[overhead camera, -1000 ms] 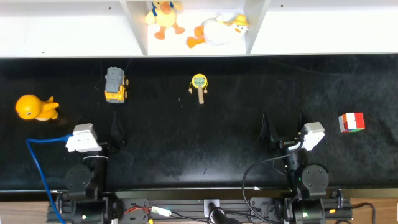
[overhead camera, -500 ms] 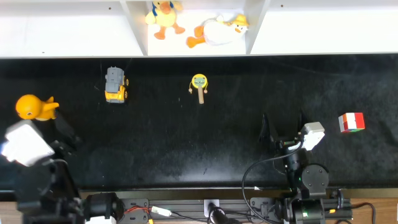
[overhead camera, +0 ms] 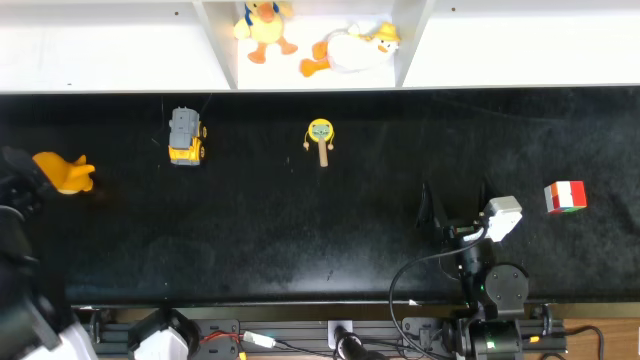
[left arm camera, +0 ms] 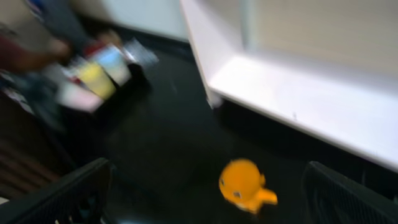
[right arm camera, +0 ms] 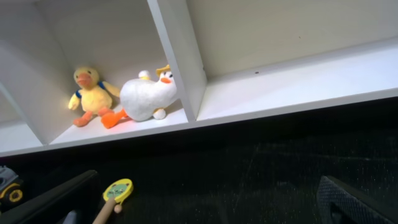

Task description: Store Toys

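"Risks from here?"

"Mostly the orange duck (overhead camera: 62,172). It lies by the left edge of the surface (overhead camera: 300,230). My left gripper (left arm camera: 206,168) hangs near it, fingers spread wide and holding nothing. From my left wrist the duck sits closer to one finger than the other. If I closed on this line, I judge one pad would touch first and shove it. It looks rounded and light, so it could skid off that edge."

"And your right side?"

"My right gripper (overhead camera: 452,208) stands near the front edge, right of the middle, fingers also wide and empty. The cube (overhead camera: 565,196) lies beside it, toward the right edge. A cube caught by its corners could twist out of the grip."

"The shelf?"

"The middle compartment of the shelf (overhead camera: 415,40) already holds a yellow plush (overhead camera: 263,25) and a white plush (overhead camera: 350,48), close together. Pushing another toy in there could knock one out."

"Count them."

"Four toys are on the surface: one orange duck, one truck (overhead camera: 185,135), one rattle (overhead camera: 320,138) and one cube. The truck and rattle lie toward the far edge, well apart. There are two plushes in the shelf, and I have two grippers."
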Robot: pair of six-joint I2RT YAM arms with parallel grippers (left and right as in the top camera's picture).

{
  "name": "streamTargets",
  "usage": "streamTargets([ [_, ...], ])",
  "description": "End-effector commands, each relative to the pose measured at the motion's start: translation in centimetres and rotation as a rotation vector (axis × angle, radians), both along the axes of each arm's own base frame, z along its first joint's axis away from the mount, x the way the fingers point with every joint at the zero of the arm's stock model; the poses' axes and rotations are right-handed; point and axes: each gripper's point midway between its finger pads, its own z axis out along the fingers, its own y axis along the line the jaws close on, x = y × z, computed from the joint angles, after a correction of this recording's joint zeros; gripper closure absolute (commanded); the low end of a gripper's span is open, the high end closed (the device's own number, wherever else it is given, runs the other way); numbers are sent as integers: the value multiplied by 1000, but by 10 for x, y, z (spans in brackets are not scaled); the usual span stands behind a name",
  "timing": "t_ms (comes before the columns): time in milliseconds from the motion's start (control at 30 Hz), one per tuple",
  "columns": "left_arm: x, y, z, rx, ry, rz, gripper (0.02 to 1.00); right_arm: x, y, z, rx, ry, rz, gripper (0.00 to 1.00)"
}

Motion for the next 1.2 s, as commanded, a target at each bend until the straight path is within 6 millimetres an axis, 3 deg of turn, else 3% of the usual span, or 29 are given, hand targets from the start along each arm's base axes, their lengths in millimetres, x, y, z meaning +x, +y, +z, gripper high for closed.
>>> streamTargets([
  [33,27,13,-38,-163,54,-157,23,0,0,-3,8,1,-2,5],
  [167,37,35,-74,-228,151,-163,20,0,0,-3,8,1,-2,5],
  [300,58,35,-113,-283,255,-295,20,0,0,-3,8,1,-2,5],
  [500,69,41,-163,-403,343,-323,20,0,0,-3,8,1,-2,3],
  [767,68,43,-198,-413,369,-335,20,0,0,-3,8,1,-3,3],
  [1100,75,52,-218,-353,324,-333,18,0,0,-3,8,1,-2,5],
  [1200,79,52,-230,-365,318,-346,84,0,0,-3,8,1,-2,3],
])
